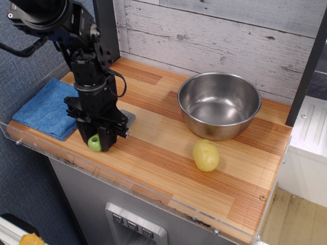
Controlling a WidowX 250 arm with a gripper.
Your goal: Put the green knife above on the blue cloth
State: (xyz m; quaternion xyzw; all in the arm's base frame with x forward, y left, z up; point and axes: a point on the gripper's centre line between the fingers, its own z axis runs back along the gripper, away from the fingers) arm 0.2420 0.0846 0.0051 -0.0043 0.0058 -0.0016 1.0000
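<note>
The green knife lies on the wooden counter near its front left edge. Its lime-green handle (94,143) sits between my fingers, and its grey head (128,118) sticks out behind the gripper to the right. My gripper (95,141) is lowered straight over the handle, with both fingers closed against its sides. The knife still rests on the counter. The blue cloth (45,107) lies flat at the far left of the counter, just left of the gripper, with nothing on it.
A steel bowl (219,104) stands at the back middle-right. A yellow-green potato-like lump (206,155) lies in front of it. A clear plastic lip (153,190) runs along the counter's front edge. A plank wall stands behind.
</note>
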